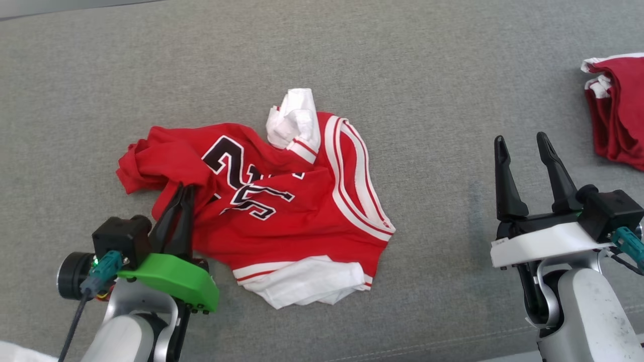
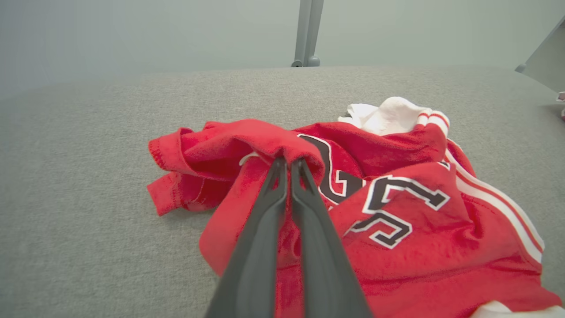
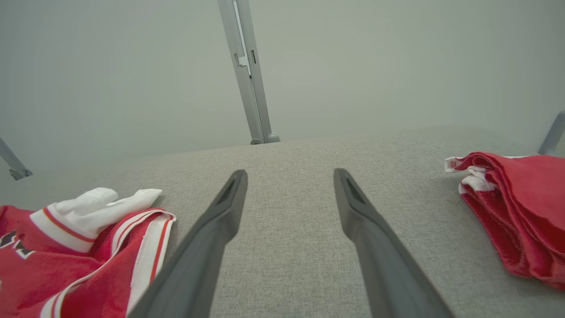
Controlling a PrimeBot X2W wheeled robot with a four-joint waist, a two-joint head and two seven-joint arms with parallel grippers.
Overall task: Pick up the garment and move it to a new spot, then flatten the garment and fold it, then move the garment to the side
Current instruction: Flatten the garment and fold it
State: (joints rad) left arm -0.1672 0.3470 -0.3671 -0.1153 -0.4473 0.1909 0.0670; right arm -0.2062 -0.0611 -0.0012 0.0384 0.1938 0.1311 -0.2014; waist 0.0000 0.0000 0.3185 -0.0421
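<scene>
The garment (image 1: 282, 211) is a crumpled red jersey with white sleeves, white-and-red trim and black numbers, lying in the middle of the grey surface. It also shows in the left wrist view as the garment (image 2: 397, 221) and at the lower left of the right wrist view as the garment (image 3: 66, 256). My left gripper (image 1: 183, 190) is shut on a raised red fold at the garment's left side; the left gripper (image 2: 289, 161) pinches that fold at its tips. My right gripper (image 1: 520, 141) stands open over bare surface to the right of the garment, the right gripper (image 3: 289, 176) holding nothing.
A folded pile of red and white cloth (image 1: 616, 110) lies at the right edge, also seen as the cloth pile (image 3: 516, 207). The grey fabric surface (image 1: 427, 100) spreads all around. A grey metal post (image 3: 247, 70) stands behind its far edge.
</scene>
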